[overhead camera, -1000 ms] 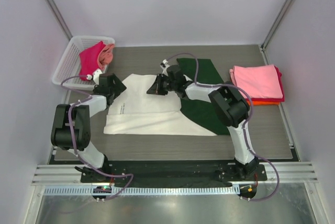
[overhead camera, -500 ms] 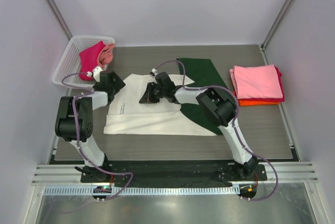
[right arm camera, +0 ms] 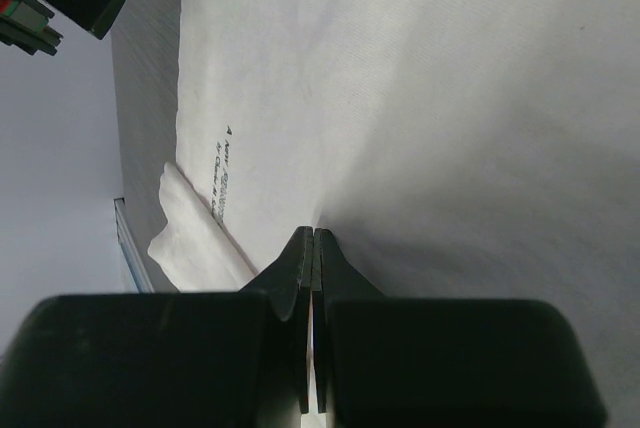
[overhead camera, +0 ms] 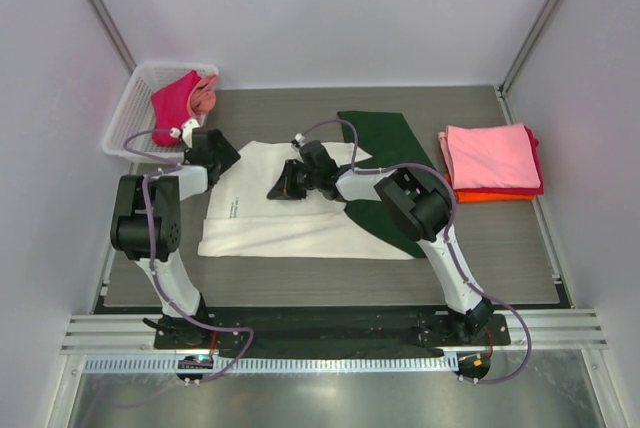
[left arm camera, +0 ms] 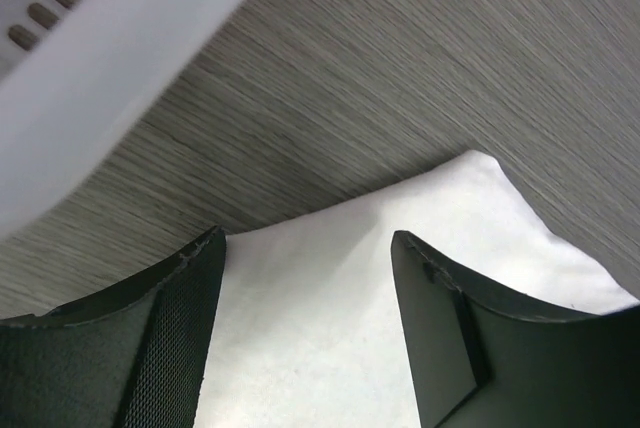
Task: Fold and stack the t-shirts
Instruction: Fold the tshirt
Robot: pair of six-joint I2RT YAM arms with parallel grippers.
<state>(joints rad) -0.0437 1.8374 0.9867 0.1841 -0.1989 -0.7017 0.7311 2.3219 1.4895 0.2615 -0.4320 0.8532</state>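
cream tee [overhead camera: 262,223] flat on surface [overhead camera: 505,243], right pincer [right arm camera: 313,240] closed, pinching its cloth, left pincer [left arm camera: 307,248] open over its 10 o'clock corner, folded stack [overhead camera: 490,156] at 3 o'clock

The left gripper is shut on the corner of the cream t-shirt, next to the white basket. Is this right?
Not quite. The left gripper is open, not shut: the left wrist view shows its fingers apart at the corner of the cream t-shirt, next to the white basket.
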